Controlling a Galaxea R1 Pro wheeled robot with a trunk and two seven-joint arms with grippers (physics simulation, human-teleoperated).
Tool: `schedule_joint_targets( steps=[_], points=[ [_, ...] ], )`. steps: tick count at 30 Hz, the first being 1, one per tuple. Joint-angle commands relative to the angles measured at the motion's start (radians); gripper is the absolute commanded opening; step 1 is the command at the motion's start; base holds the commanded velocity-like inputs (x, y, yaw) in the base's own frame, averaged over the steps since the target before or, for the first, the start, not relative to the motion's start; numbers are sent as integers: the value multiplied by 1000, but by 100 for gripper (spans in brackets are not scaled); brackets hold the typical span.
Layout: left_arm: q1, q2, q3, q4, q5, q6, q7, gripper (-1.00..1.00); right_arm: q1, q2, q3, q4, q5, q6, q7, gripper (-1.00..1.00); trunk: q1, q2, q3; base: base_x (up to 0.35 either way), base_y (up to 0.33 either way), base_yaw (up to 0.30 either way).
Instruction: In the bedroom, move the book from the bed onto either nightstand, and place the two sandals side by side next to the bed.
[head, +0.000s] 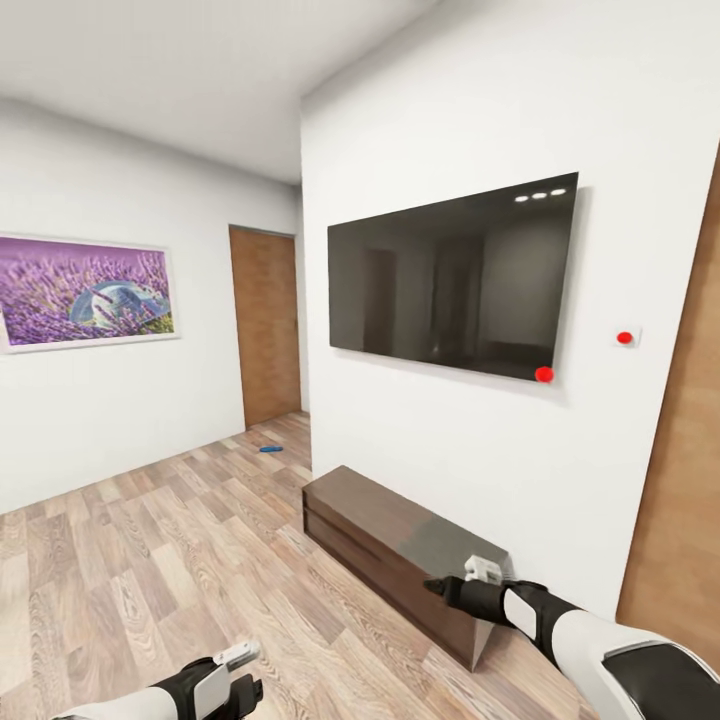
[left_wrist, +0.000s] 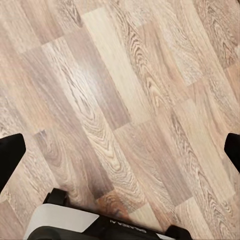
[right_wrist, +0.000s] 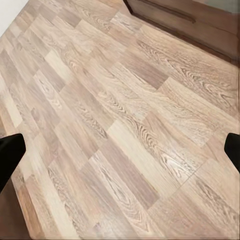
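Both claws hang over bare floor with nothing between their fingers. Seen from the left wrist camera, the left claw (left_wrist: 120, 150) has its two dark fingertips (left_wrist: 10, 152) spread wide to the frame's edges, and only the wood-plank floor (left_wrist: 125, 100) lies between them; it is open and touches nothing. The right claw (right_wrist: 120, 152) stands the same way in its own wrist view, fingertips (right_wrist: 10, 155) far apart over planks, holding nothing. From the head camera the left claw (head: 235, 672) sits low, over open floor well to the left of the dark wood cabinet (head: 400, 545), and the right claw (head: 470, 580) reaches out beside the cabinet's near end, close to its front corner without clearly touching it. This low cabinet runs along the foot of the white wall (head: 450, 130) under a large black wall-mounted television (head: 455, 285), whose lower corner shows a red dot; a small red button (head: 625, 338) sits on the wall beyond the screen. A brown wooden panel (head: 680, 500) closes off the wall past the cabinet's near end. Away from the cabinet's long front edge the floor is open and wide, running to a closed brown door (head: 266, 325) past the cabinet's far end. One blue sandal (head: 271, 449) lies flat on the planks near that door, well apart from both claws. A framed lavender picture (head: 85, 292) hangs on the wall facing the cabinet.
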Motion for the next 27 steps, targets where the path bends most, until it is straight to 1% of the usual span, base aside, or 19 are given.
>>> schedule_joint_targets(
  steps=[1,7,11,17,22,23,27],
  points=[
    [-1,-1,-8,1,10,-7,2,100,7,-1,11,2,-11,-1,4,100,0,-1,0,0,0,42],
    [-1,-7,-8,2,10,-56,2,100,53,-7,22,2,-11,-14,4,100,0,-1,0,0,0,21],
    [0,-22,-8,2,9,-71,2,100,75,-10,26,2,-11,-17,4,100,0,-1,0,0,0,6],
    [-1,-29,-8,2,8,-76,2,100,85,-13,27,3,-10,-18,4,100,0,-1,-5,0,0,14],
    [0,-31,-8,2,8,-78,2,100,95,-33,27,3,-10,-19,4,100,0,-1,-11,0,0,51],
    [0,-31,-8,2,8,-78,2,100,95,-33,27,3,-10,-19,4,100,0,-1,-13,0,0,59],
    [0,-32,-8,2,8,-79,1,100,100,-52,28,2,-11,-19,4,100,0,-1,-19,0,0,64]
  ],
)
